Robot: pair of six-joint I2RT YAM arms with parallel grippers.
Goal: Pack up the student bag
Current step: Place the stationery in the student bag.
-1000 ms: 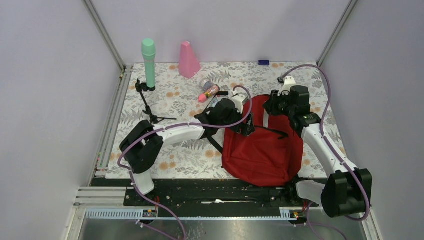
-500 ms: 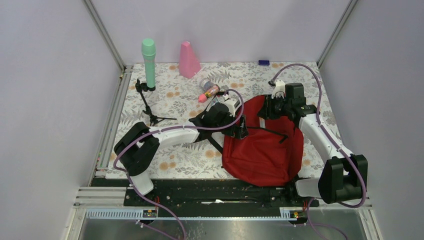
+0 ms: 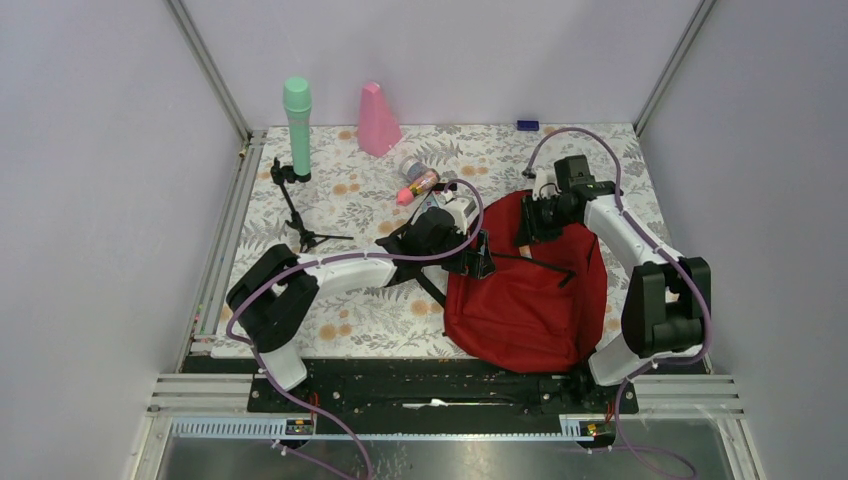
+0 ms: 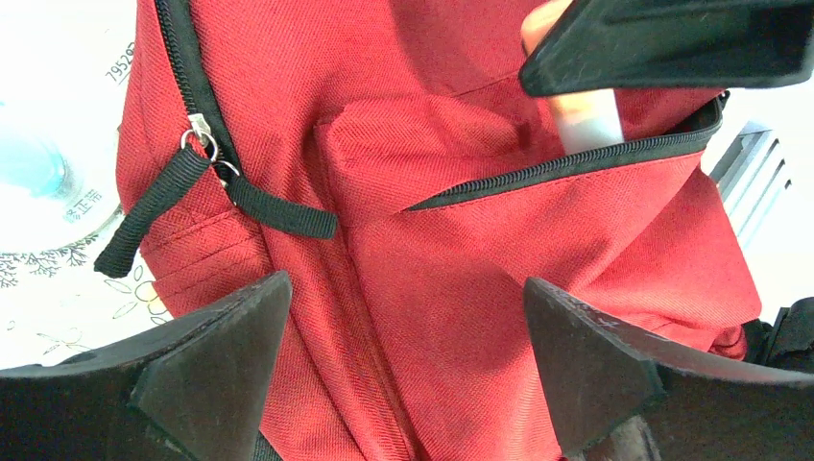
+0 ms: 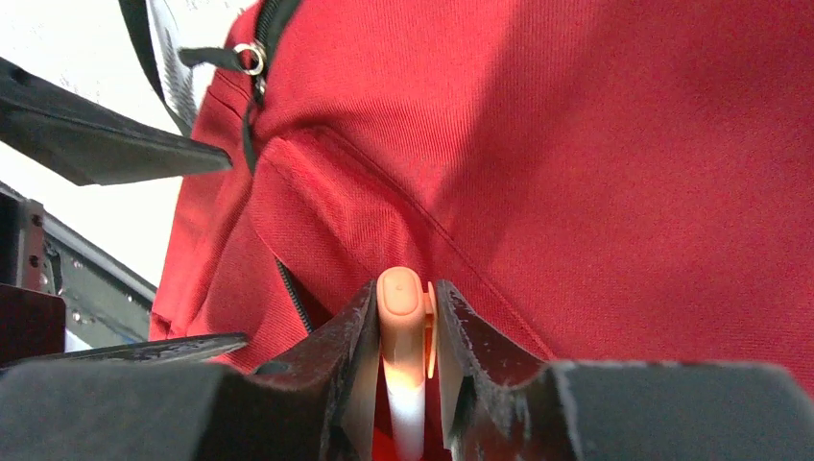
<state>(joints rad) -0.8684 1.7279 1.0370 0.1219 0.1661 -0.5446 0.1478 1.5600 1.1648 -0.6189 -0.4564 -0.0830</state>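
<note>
The student bag [image 3: 525,295], a large red backpack with black straps, lies at the table's near middle. Its front pocket zipper [image 4: 576,163] stands open. My right gripper [image 3: 530,222] [image 5: 403,293] is shut on a white marker with an orange cap [image 5: 401,317]. The marker [image 4: 586,120] points down into the pocket's opening, as the left wrist view shows. My left gripper [image 3: 478,262] [image 4: 403,298] hovers open over the bag's [image 4: 432,269] front fabric, nothing between its fingers. A black zipper pull strap [image 4: 163,197] lies on the bag's upper left side.
A green cylinder [image 3: 297,112], a pink cone [image 3: 378,120] and a small blue thing [image 3: 527,125] stand at the back. A black mini tripod [image 3: 296,205] is at the left. A clear bottle with a pink cap [image 3: 418,183] lies behind the left gripper.
My right gripper has moved left and down with the marker, to the bag's pocket. My left gripper has drawn back slightly to the left, still open.
</note>
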